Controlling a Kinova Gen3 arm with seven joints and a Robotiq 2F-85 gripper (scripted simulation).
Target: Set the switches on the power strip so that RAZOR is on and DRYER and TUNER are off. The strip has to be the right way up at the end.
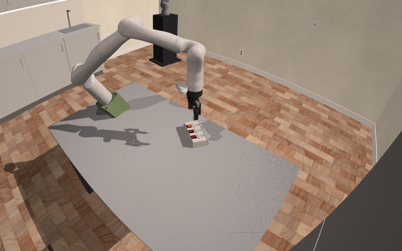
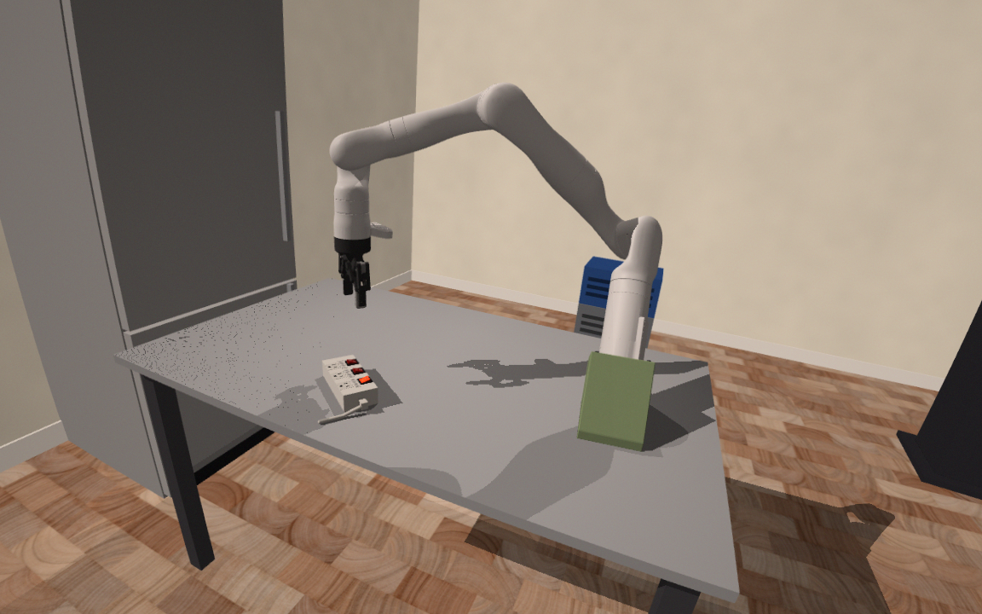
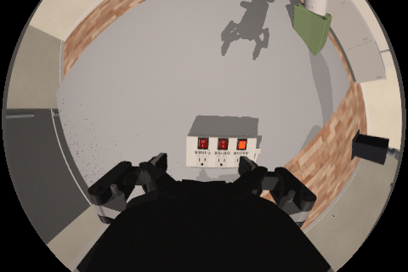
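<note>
A white power strip [image 1: 195, 134] lies flat on the grey table with its switch face up; it also shows in the exterior view [image 2: 349, 379] and in the wrist view [image 3: 223, 148]. It carries three red rocker switches in a row. The switch at the cord end [image 1: 188, 125] glows bright orange [image 3: 241, 144]; the other two [image 3: 202, 144] [image 3: 223, 144] are dark red. The labels are too small to read. My gripper [image 1: 196, 114] hangs above the cordless end of the strip, well clear of it, open and empty. Its fingers stand wide apart in the wrist view [image 3: 204, 177].
A short grey cord [image 2: 343, 414] trails from the strip toward the table edge. The arm's green base [image 2: 615, 401] stands on the table's far side. A tall dark cabinet [image 2: 174, 153] stands beside the table.
</note>
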